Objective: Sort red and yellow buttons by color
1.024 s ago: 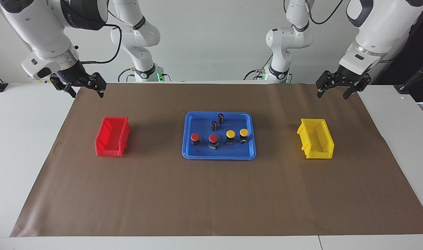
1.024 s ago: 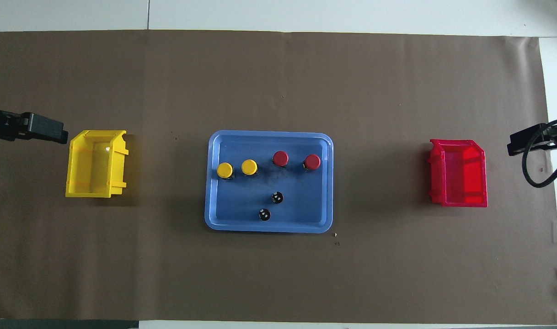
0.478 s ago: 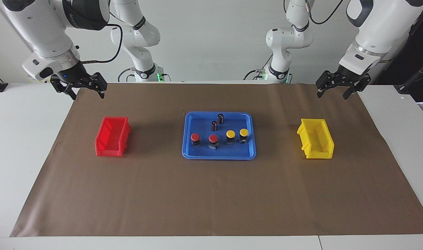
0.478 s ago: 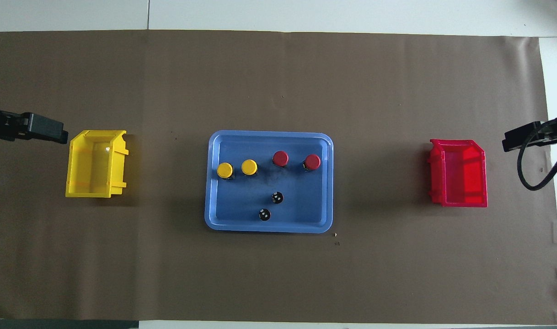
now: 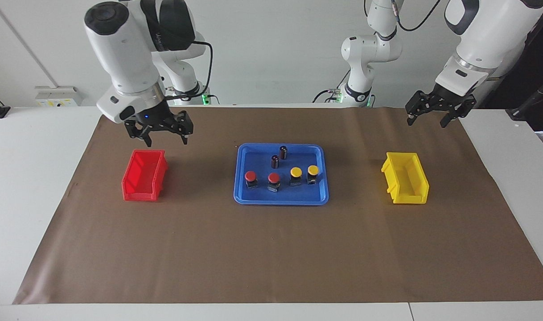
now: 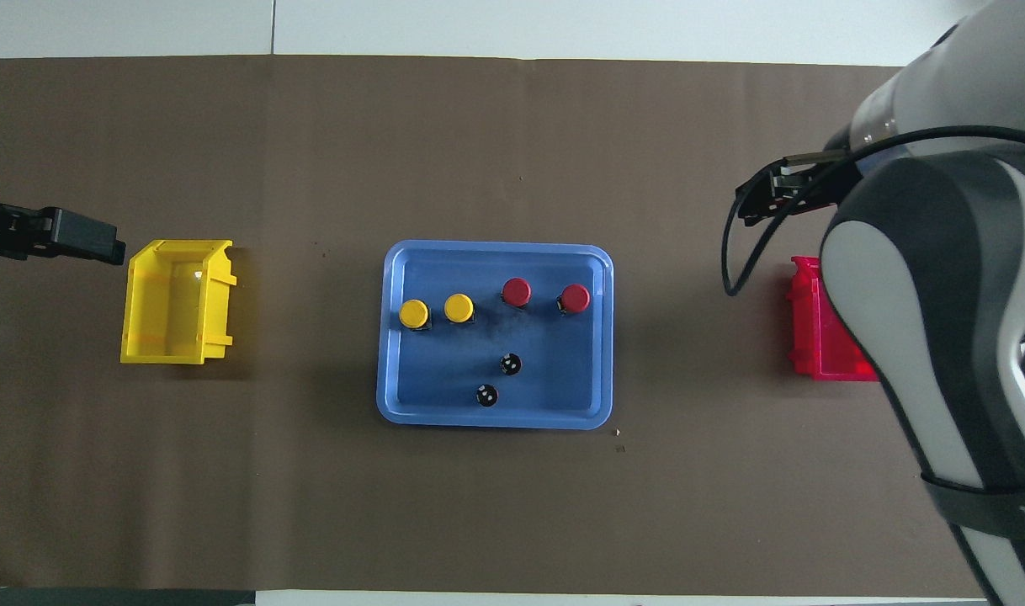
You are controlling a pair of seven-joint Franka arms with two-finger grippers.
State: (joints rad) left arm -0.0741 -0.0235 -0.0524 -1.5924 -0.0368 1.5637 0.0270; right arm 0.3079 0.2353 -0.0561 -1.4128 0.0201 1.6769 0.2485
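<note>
- Four buttons are seen in a row inside the blue tray at the middle of the table: the two red buttons toward the right arm's end, the two yellow buttons toward the left arm's end.
- Two dark capless cylinders are stood in the same tray, nearer to the robots than the button row.
- The right gripper is held in the air with its fingers spread wide and nothing between them, over the mat just beside the red bin, at that bin's edge away from the robots.
- The red buttons are well apart from this gripper, toward the table's middle; the nearer one is the red button at the row's end.
- The left gripper is held spread wide and empty over the mat's side near the yellow bin, well apart from the yellow buttons; that arm appears to be waiting.
- A likely risk: the buttons are set close together, so a neighbour could be knocked over by wide fingers lowered around one cap.
- A cylinder could be struck by the wrist if the row is approached from the robots' side.
- A domed cap could slip if it is gripped high; the blocky base is judged the surer hold.
</note>
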